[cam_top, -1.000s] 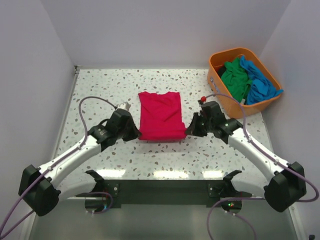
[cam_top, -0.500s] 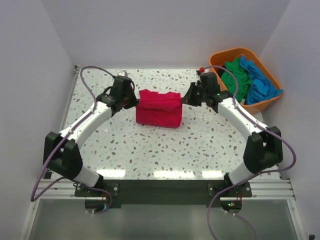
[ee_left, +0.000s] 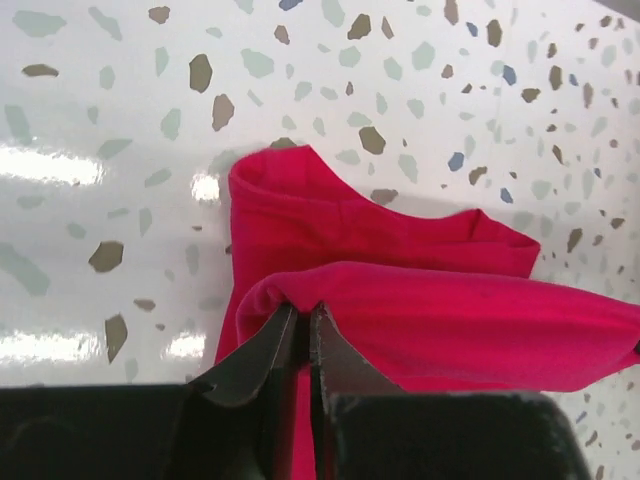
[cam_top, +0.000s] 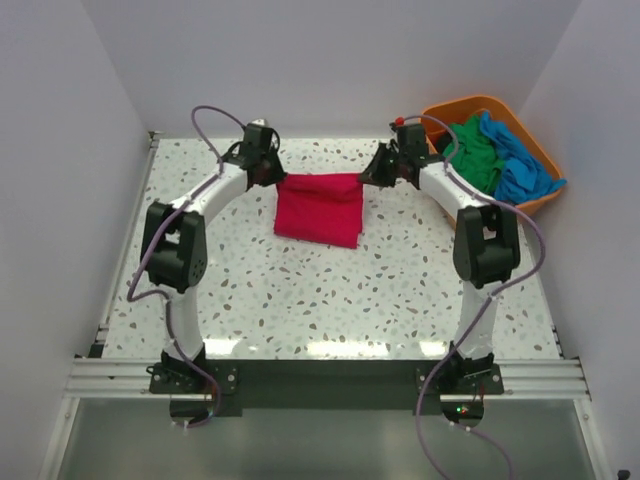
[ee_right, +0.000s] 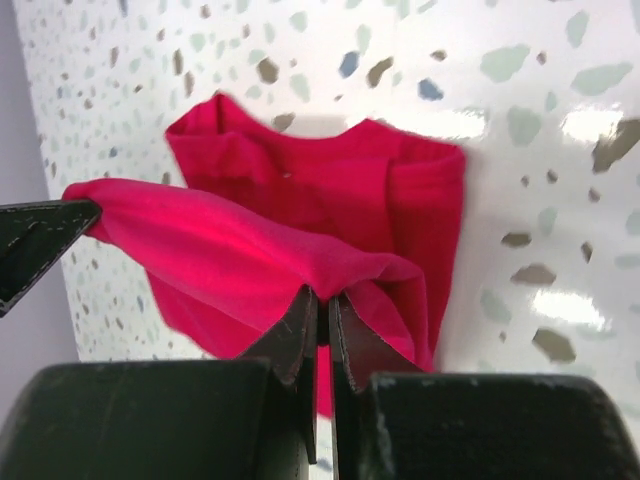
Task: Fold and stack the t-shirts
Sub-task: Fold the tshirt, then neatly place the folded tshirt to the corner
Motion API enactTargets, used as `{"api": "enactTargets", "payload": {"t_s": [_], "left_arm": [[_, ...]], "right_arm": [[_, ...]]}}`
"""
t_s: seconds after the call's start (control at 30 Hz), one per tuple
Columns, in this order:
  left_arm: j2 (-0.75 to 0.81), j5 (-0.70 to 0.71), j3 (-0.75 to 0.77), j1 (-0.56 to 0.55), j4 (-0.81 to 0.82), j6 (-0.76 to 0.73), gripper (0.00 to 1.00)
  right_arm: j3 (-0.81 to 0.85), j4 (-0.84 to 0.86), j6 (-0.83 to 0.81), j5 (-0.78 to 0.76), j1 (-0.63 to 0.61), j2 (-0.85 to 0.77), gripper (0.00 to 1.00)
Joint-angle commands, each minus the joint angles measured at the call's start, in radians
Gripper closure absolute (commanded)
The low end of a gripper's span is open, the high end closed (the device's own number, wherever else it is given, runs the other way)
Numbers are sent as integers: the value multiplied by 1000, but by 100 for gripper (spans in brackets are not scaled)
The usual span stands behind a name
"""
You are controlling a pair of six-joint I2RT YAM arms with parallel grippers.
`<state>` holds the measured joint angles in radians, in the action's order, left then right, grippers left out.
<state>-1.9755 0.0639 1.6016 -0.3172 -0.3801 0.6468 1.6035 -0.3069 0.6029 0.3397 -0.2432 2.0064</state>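
The crimson red t-shirt (cam_top: pixel 320 206) lies folded on the speckled table, its near edge lifted and carried over toward the far side. My left gripper (cam_top: pixel 279 179) is shut on its left corner; in the left wrist view the gripper (ee_left: pixel 303 312) pinches the red cloth (ee_left: pixel 450 320). My right gripper (cam_top: pixel 366 178) is shut on the right corner, and in the right wrist view the gripper (ee_right: pixel 322 296) pinches the red fold (ee_right: pixel 230 245). The green t-shirt (cam_top: pixel 470 160) and the bright blue t-shirt (cam_top: pixel 520 165) lie crumpled in the orange basket.
The orange plastic basket (cam_top: pixel 436 118) stands at the back right of the table, close behind my right arm. White walls close in the table at the back and both sides. Purple cables loop above both arms.
Both grippers have carried the shirt's near edge from the front toward the back of the table, folding it over itself. Both arms are now stretched far out.
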Motion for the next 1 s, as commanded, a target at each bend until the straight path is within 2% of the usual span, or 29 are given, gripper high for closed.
{"api": "enactTargets", "payload": {"t_s": [0.0, 0.03, 0.07, 0.1, 0.13, 0.2, 0.23, 0.37, 0.47, 0.57, 0.67, 0.77, 0.8, 0.93, 0.97], "left_arm": [[-124, -12, 170, 26, 24, -55, 87], [-150, -9, 196, 30, 12, -56, 69], [-187, -6, 216, 35, 1, -59, 47], [-198, -4, 242, 38, -2, -62, 24], [-203, -3, 250, 40, -5, -64, 0], [-186, -1, 241, 43, 3, -68, 0], [-172, -3, 224, 43, 15, -73, 0], [-59, -59, 74, 41, 118, -85, 0], [-13, -107, -76, 41, 158, -95, 0], [-3, -137, -130, 40, 165, -104, 0], [-14, -165, -175, 35, 184, -121, 0], [-61, -165, -157, 30, 179, -147, 0], [-78, -158, -144, 30, 166, -150, 2], [-150, -150, -97, 26, 136, -164, 24], [-158, -151, -88, 21, 135, -167, 27]], "right_arm": [[135, 17, 3, 25, 24, 100, 100], [171, 5, 0, 18, 24, 159, 98], [209, -42, -14, 13, 27, 187, 89], [289, -66, -25, 15, 27, 208, 60], [321, -86, -38, 7, 27, 230, 45], [375, -142, -69, -8, 27, 242, 8], [374, -149, -78, -19, 27, 232, 3], [242, -107, -121, -31, 19, 55, 1], [28, -87, -156, -66, -2, -67, 1], [-126, -51, -179, -91, -34, -245, 1], [-363, -34, -183, -114, -59, -426, 1], [-518, -38, -178, -131, -65, -581, 1], [-551, -43, -178, -131, -67, -615, 1], [-651, -98, -198, -155, -67, -793, 1], [-674, -125, -201, -163, -67, -819, 1]]}}
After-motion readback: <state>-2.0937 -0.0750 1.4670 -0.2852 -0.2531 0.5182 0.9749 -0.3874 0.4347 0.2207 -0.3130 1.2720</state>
